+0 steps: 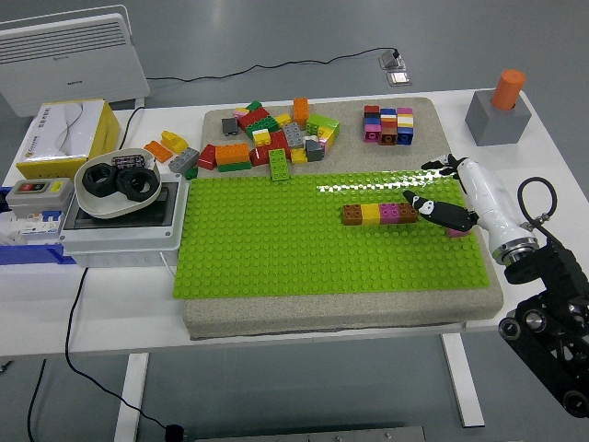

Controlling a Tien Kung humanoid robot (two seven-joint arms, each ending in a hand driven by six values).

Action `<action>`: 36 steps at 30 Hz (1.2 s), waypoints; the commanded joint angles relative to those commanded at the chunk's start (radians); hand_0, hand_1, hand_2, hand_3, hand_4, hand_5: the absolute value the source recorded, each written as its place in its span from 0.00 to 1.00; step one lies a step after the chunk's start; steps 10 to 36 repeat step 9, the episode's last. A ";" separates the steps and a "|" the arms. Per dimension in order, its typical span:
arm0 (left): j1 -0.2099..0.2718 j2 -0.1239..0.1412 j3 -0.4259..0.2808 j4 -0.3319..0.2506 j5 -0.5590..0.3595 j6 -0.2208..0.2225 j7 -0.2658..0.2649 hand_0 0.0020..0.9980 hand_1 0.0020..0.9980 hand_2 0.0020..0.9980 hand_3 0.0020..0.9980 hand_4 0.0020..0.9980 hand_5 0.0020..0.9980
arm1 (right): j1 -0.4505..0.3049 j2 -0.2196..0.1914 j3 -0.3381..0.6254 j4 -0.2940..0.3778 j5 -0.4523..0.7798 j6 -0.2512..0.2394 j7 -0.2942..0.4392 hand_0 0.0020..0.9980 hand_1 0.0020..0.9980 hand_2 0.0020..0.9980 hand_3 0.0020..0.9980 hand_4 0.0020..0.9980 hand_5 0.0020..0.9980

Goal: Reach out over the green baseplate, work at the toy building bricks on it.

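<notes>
Head view: right hand (pixel 448 196) is seen over the 3 o'clock edge of the green baseplate (pixel 276 249), fingers spread and nothing gripped. One black fingertip (pixel 414 199) is held just beside the row of four bricks (pixel 379 214); contact cannot be told. A pink brick (pixel 457 230) is partly hidden beneath the hand. Loose bricks (pixel 267 136) are piled at 12 o'clock, off the plate.
</notes>
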 joint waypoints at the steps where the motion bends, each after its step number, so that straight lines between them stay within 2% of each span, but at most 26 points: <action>1: -0.002 -0.004 -0.005 -0.002 -0.005 0.017 -0.007 0.68 0.50 0.54 0.62 0.66 0.71 | -0.002 -0.013 0.001 0.014 -0.025 0.021 -0.014 0.70 0.71 0.73 0.65 0.81 0.47; 5: -0.001 -0.014 -0.005 -0.004 -0.028 0.037 -0.015 0.68 0.51 0.56 0.61 0.65 0.70 | -0.020 -0.055 0.022 0.049 -0.096 0.085 -0.057 0.70 0.71 0.73 0.66 0.81 0.45; 9: 0.012 -0.021 0.000 0.001 -0.041 0.011 -0.003 0.68 0.51 0.56 0.61 0.65 0.70 | -0.029 -0.091 0.047 0.075 -0.162 0.154 -0.105 0.70 0.71 0.73 0.66 0.81 0.45; 36: 0.012 -0.021 0.000 0.001 -0.041 0.011 -0.003 0.68 0.51 0.56 0.61 0.65 0.70 | -0.029 -0.091 0.047 0.075 -0.162 0.154 -0.105 0.70 0.71 0.73 0.66 0.81 0.45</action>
